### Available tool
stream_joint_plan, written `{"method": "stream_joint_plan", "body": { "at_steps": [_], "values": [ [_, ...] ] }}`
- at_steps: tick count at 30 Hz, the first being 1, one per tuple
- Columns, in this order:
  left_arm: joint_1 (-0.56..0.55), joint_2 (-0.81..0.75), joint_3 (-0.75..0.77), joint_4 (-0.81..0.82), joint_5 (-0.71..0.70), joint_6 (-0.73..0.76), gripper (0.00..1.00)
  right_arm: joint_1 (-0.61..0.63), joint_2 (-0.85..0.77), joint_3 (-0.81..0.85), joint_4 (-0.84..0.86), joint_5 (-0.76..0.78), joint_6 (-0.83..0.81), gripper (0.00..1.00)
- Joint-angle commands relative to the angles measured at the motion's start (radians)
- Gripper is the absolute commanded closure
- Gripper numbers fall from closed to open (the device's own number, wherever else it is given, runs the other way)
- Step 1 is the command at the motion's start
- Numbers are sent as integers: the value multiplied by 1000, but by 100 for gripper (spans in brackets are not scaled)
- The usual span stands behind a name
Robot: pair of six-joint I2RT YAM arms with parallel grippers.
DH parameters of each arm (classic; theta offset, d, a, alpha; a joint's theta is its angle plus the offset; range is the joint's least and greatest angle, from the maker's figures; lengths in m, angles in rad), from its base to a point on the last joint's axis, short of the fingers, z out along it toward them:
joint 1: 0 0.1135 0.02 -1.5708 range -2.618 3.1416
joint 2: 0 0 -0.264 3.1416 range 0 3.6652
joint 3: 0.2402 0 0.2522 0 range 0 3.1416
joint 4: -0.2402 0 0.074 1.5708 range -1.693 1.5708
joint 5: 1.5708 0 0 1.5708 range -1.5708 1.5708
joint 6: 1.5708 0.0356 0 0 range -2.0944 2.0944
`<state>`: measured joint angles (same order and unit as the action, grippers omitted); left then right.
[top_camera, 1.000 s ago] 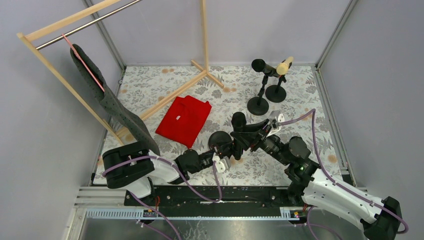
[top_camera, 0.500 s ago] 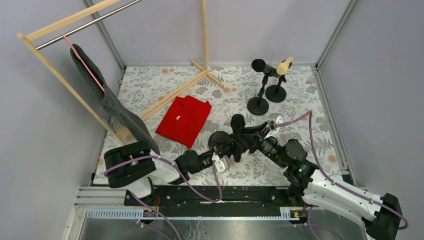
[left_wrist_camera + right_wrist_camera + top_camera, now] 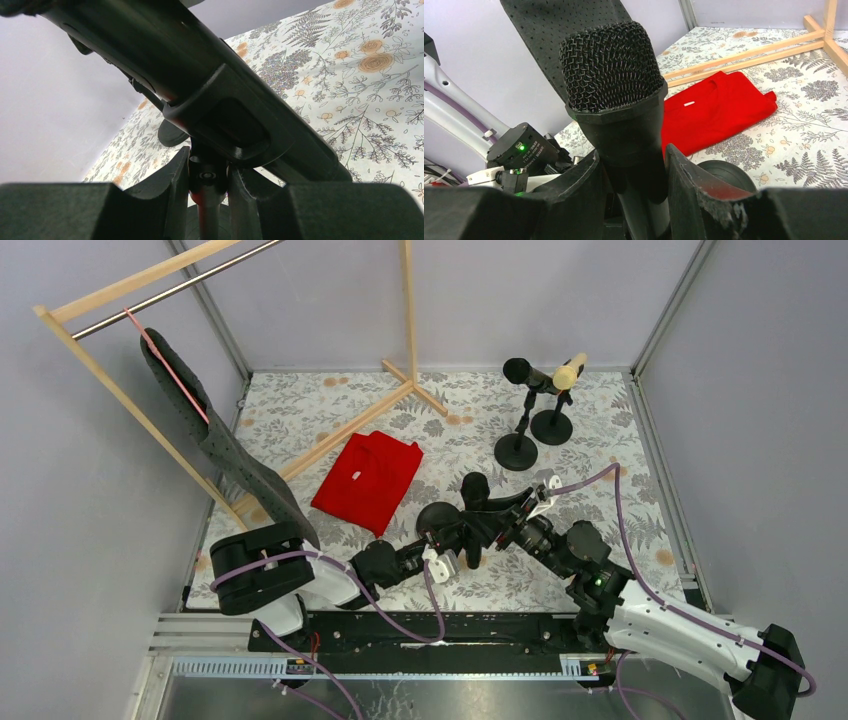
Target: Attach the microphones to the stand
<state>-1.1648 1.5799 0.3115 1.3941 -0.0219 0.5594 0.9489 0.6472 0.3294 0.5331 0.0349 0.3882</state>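
Left gripper (image 3: 208, 165): jaws pinched on stand stem (image 3: 207, 222). Right gripper (image 3: 631, 152): jaws clamping black microphone (image 3: 611, 60), its body against the stand clip (image 3: 225, 117).

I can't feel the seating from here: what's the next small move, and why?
Probably ease the right gripper open. The black microphone it clamps already lies in the stand's clip, as far as the left wrist view shows, and the left gripper pinches the stem just below. Whether it has fully snapped in I cannot tell.
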Motion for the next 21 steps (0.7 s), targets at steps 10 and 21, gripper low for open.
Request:
{"method": "stream_joint_plan", "body": {
  "at_steps": [10, 21],
  "values": [
    [30, 9, 12, 112, -181, -36, 100, 57, 73, -107, -426, -117, 143, 100],
    [30, 13, 13, 118, -180, -36, 100, 57, 64, -77, -434, -102, 123, 100]
  ]
}}
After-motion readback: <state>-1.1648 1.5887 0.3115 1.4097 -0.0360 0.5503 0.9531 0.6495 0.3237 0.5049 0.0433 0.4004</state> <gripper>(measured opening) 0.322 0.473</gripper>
